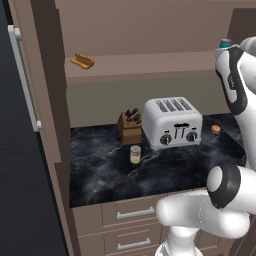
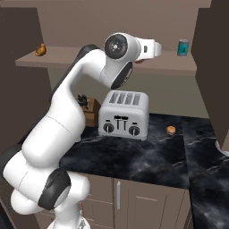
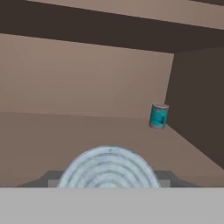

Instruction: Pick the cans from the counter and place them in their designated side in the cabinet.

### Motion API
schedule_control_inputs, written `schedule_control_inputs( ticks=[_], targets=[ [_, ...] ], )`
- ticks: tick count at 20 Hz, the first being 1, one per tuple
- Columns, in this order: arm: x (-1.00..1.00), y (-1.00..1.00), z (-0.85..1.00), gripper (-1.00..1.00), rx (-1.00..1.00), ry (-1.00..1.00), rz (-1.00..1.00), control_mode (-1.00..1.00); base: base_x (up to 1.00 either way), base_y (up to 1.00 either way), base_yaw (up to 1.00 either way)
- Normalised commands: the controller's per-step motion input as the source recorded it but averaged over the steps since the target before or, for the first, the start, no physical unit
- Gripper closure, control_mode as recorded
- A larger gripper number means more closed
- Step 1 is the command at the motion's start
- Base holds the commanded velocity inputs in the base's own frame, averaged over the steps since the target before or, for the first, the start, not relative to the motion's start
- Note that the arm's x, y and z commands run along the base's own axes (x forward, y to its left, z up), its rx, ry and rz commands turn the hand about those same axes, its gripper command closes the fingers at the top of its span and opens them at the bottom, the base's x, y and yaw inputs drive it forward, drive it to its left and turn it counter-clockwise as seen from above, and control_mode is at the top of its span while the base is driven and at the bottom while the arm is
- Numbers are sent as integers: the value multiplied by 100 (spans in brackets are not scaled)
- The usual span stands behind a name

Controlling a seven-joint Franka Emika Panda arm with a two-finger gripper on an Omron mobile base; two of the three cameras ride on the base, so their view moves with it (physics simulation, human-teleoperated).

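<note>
While gripper (image 3: 108,175) clamped on pale-topped can (image 3: 108,168), teal can (image 3: 158,116) upright on cabinet shelf (image 3: 65,131).

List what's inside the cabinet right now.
On the cabinet shelf board: a teal can near the right wall and a hot dog at the left. The pincer holds a can over the shelf; only its ridged top shows, the label is hidden.

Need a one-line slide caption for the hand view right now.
Hand view: fingers hold a ridged can top over the cabinet shelf, teal can upright at the right wall.
</note>
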Motion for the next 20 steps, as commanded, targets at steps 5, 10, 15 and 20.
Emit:
schedule_control_inputs(
  ticks=[5, 10, 15, 20],
  targets=[
    [21, -2, -6, 100, 0, 3, -1, -100, 0, 0, 0],
    [22, -3, -5, 100, 0, 2, 0, -100, 0, 0, 0],
    [22, -5, -3, 100, 0, 2, 0, -100, 0, 0, 0],
    [19, -7, -1, 100, 0, 1, 0, -100, 0, 0, 0]
  ],
)
